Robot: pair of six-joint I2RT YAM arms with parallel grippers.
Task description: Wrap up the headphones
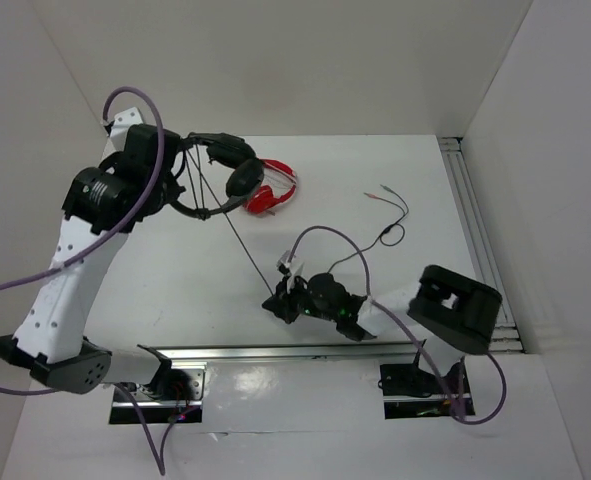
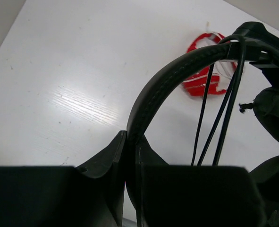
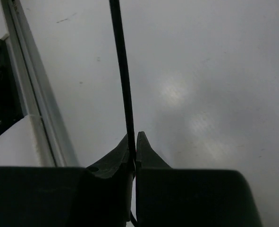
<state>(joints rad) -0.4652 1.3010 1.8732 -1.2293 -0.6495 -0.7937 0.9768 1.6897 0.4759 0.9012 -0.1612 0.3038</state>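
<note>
The top external camera hangs high above and behind the arm bases, facing down and forward, far enough back to take in the whole table and the walls around it. The left wrist camera sits just behind the left gripper, very near the headphones clamped there, and looks obliquely across the tabletop to the red headphones, which the overhead view shares. The right wrist camera looks steeply down past the right gripper, close to the tabletop; the cable pinched there also crosses the overhead view.
</note>
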